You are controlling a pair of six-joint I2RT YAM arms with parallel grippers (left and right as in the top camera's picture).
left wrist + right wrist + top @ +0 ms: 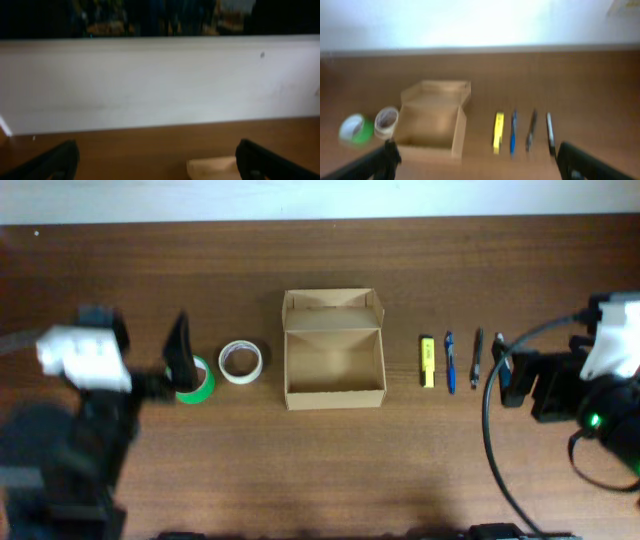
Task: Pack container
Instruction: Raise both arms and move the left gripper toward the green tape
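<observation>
Box (334,365): light, thin cardboard, probably easy to crush; a side wall looks the safest hold. Left tool (157,167) and right tool (482,167) both spread, empty.

L arm (85,360) & R arm (555,385): blk bodies, white housings; R w/ looping blk cable (487,430) + green LED (593,420)

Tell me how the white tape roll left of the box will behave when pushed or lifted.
The white tape roll lies flat, so a push probably slides it rather than rolls it. Its thin ring with an open centre suggests it is light and fairly stiff. Tipped on edge, it could roll across the smooth table.
</observation>
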